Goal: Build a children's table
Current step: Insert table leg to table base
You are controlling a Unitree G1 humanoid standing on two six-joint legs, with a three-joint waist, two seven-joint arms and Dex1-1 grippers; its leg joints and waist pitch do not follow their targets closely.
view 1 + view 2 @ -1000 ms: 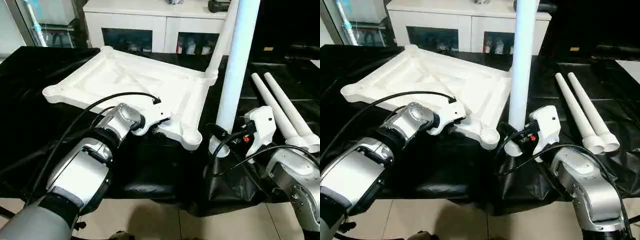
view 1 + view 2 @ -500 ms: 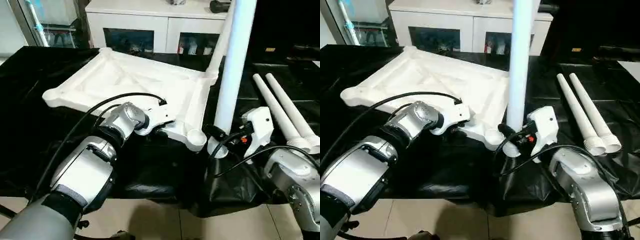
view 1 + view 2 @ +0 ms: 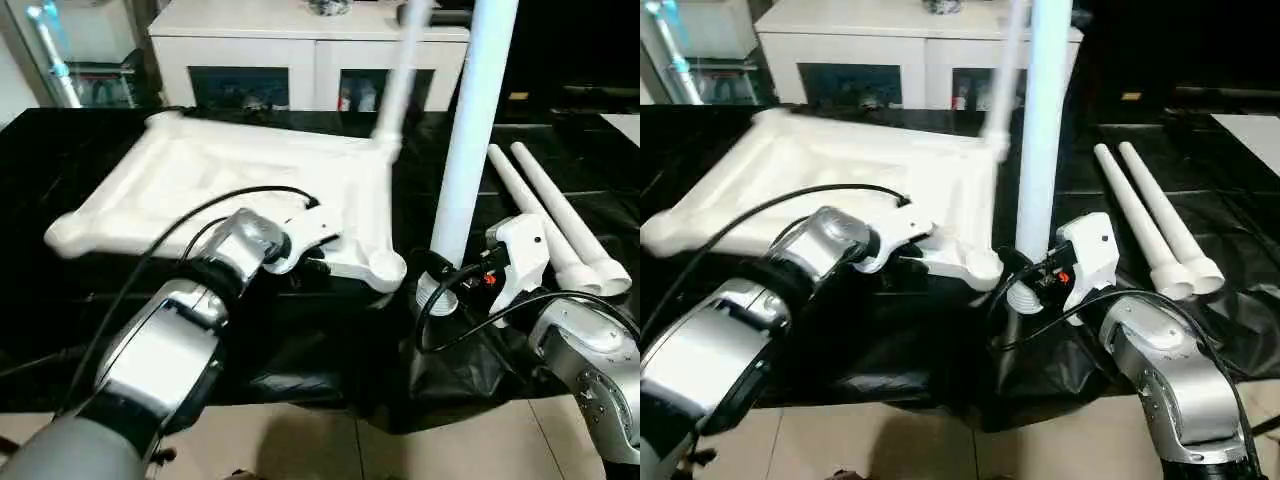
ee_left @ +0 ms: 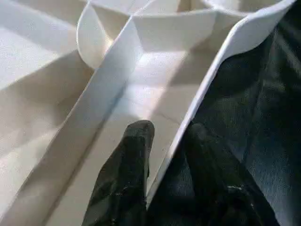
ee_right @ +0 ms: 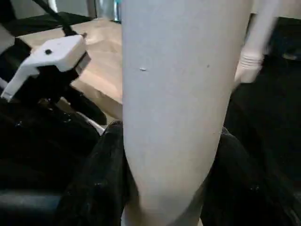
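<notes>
The children's table lies in parts on a black cover. Its white tabletop [image 3: 220, 170] is upside down, ribs up, with one leg [image 3: 400, 70] standing in the far right corner socket. My left gripper [image 3: 318, 262] is shut on the tabletop's near rim [image 4: 207, 89], one finger inside the wall and one outside. My right gripper [image 3: 436, 278] is shut on the thick end of a second leg [image 3: 468, 140], held upright just right of the empty near right socket [image 3: 385, 268]. That leg [image 5: 174, 94] stands between the black fingers [image 5: 94, 179].
Two loose legs [image 3: 545, 205] lie side by side on the black cover [image 3: 60, 130] at the right. A white cabinet [image 3: 300, 40] with glass doors stands behind the work. The cover's front edge hangs over a tiled floor [image 3: 300, 450].
My left gripper's fingers have closed on the tabletop's rim. The tabletop has swung round, its left corner now nearer to me. The right gripper still holds the upright leg.
</notes>
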